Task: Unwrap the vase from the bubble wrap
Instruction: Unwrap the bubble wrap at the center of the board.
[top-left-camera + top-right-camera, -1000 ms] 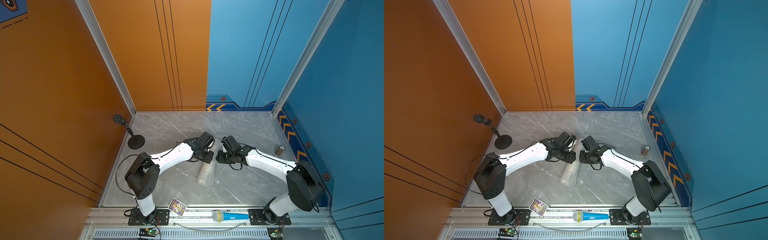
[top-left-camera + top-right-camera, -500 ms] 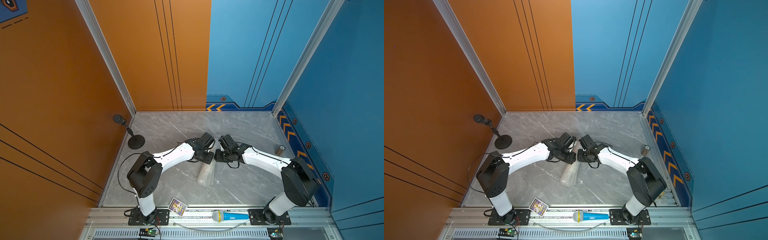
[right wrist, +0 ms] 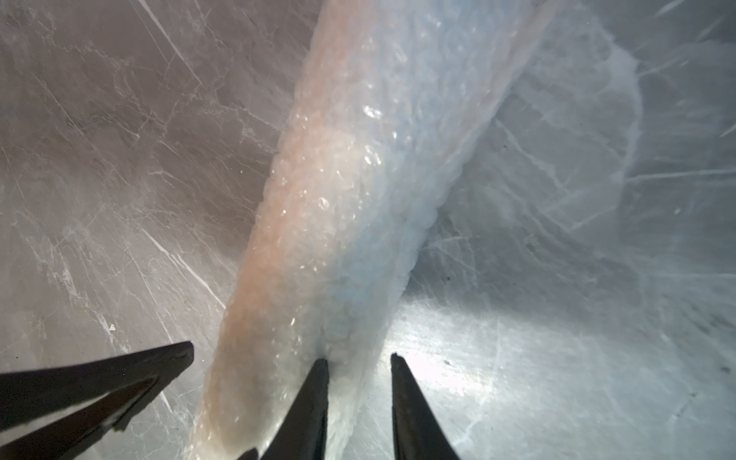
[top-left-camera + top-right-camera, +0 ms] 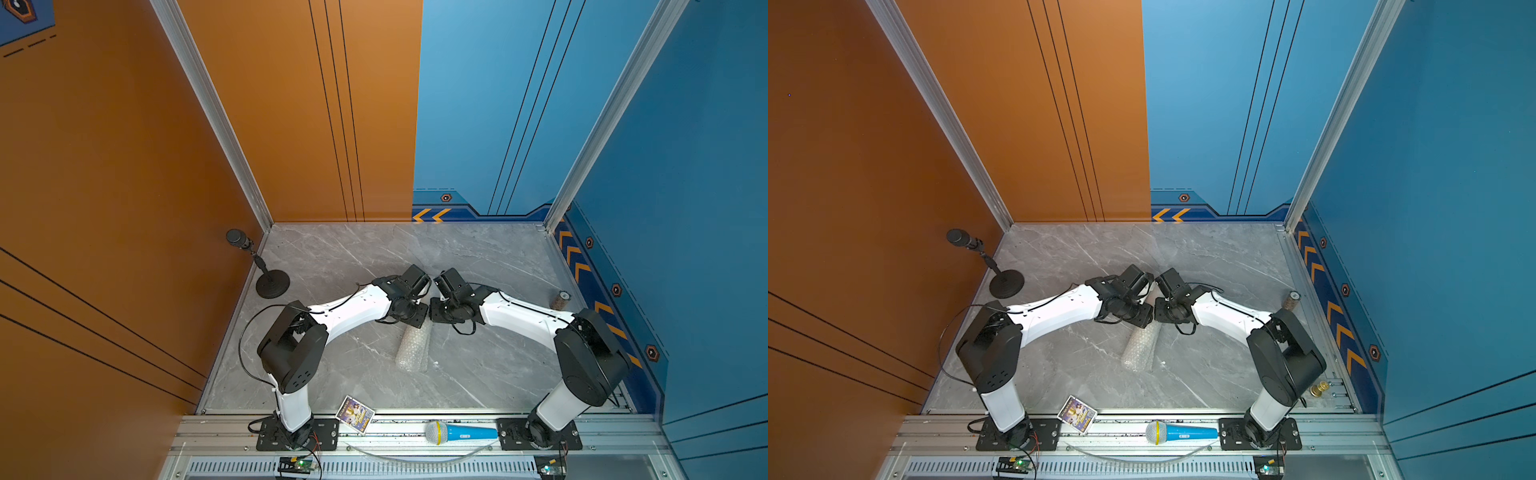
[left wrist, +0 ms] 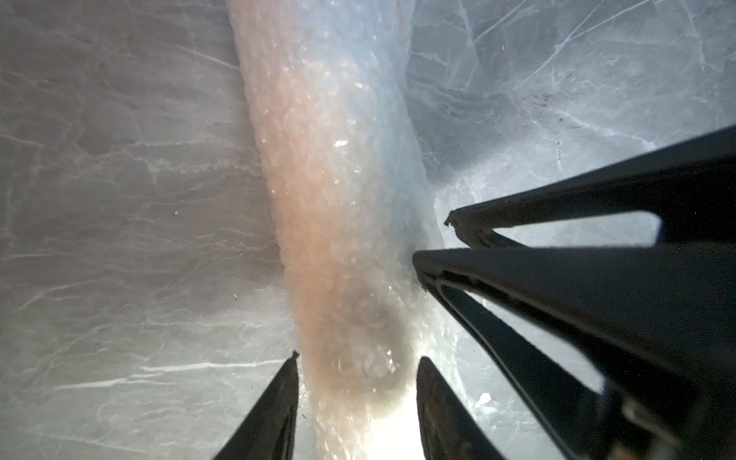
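As it lies, wrap (image 4: pixel 412 347) runs front-to-back.

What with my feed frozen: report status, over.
Left gripper part open astride bubble wrap roll. Right gripper mostly shut at its edge. Vase not visible. Nothing in the way.

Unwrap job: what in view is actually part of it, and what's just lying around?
Job: translucent bubble-wrap roll on the grey marble table (vase not visible); left gripper; right gripper.
Lying about: black stand microphone; blue toy microphone with silver head; colourful printed card; small brown cylinder; small brass piece.
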You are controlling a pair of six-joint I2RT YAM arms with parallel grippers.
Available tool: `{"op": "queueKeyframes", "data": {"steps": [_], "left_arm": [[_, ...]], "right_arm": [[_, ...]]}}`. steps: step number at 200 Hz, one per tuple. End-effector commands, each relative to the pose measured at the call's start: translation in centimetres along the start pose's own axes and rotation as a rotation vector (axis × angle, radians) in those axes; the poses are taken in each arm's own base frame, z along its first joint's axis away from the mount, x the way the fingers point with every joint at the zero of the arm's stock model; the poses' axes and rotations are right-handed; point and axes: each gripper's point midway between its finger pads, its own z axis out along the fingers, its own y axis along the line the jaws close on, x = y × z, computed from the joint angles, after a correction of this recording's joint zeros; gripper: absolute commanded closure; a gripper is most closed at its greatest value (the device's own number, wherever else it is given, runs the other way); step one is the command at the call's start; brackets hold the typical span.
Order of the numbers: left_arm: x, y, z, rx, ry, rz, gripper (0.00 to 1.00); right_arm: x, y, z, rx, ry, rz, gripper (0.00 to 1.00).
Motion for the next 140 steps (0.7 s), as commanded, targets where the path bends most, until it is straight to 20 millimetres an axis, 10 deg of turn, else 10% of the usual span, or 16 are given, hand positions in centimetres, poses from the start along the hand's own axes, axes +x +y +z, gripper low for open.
{"op": "queueKeyframes", "data": {"steps": [1, 140], "left_arm": [[-0.3, 0.0, 0.3, 0.01, 0.005, 0.007, 0.51], [0.4, 1.2, 1.2, 0.008, 0.035, -0.019, 0.61]], "right_arm": [[0.6, -1.1, 0.4, 0.067, 0.029, -0.007, 0.72], [0.2, -1.0, -1.7, 0.031, -0.033, 0.005, 0.69]]}}
